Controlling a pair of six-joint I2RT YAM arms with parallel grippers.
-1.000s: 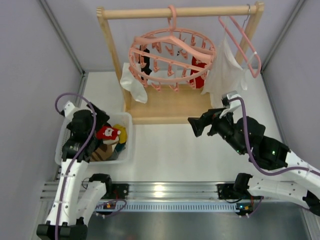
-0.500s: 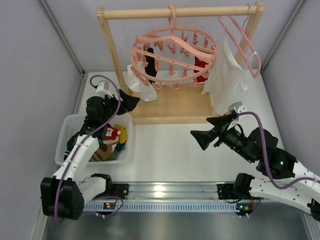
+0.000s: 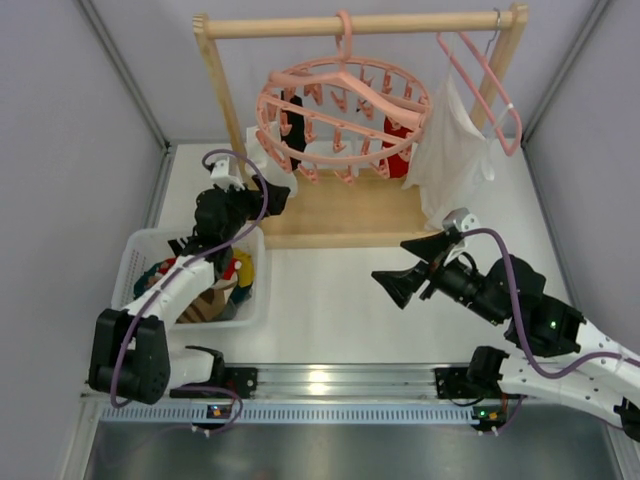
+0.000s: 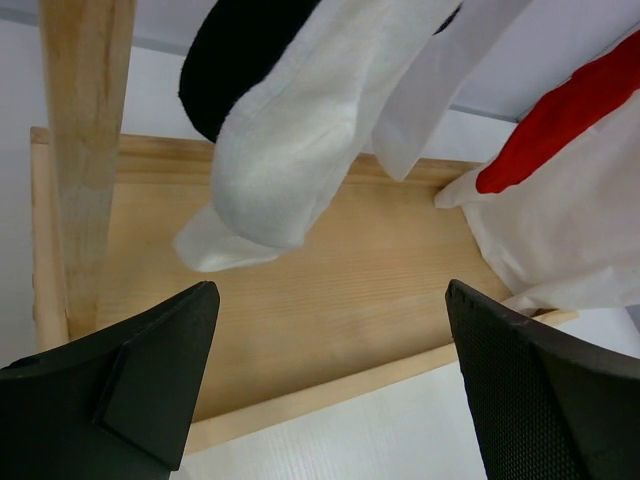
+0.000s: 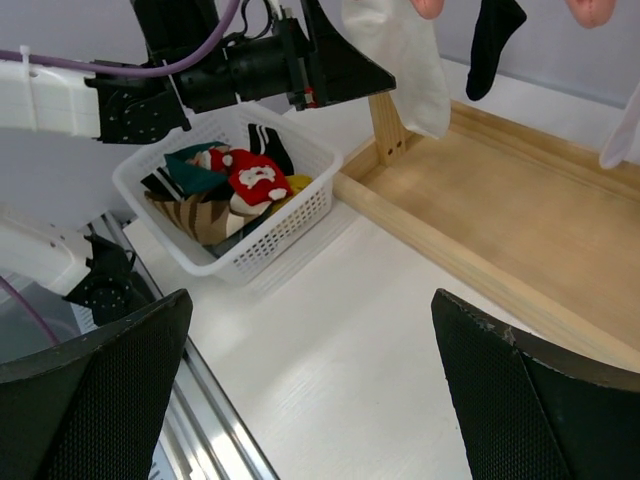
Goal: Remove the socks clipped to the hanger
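The round pink hanger (image 3: 345, 115) hangs by its hook from the wooden rack's top bar. Clipped to it are a white sock (image 3: 262, 150) at the left, a black sock (image 3: 294, 125) beside it and a red sock (image 3: 400, 150) at the right. My left gripper (image 3: 275, 196) is open and empty just below the white sock (image 4: 300, 130); the black sock (image 4: 235, 60) hangs behind it. My right gripper (image 3: 400, 264) is open and empty over the table in front of the rack, well short of the red sock.
The wooden rack's base board (image 3: 340, 215) lies under the hanger, its left post (image 4: 85, 150) close to my left gripper. A plain pink coat hanger (image 3: 490, 90) holds a white garment (image 3: 450, 150). A white basket (image 5: 290, 235) with several socks sits at the left.
My left gripper has left the basket and moved right and toward the rack, under the white sock. The round hanger has swung a little. My right gripper has shifted slightly down.
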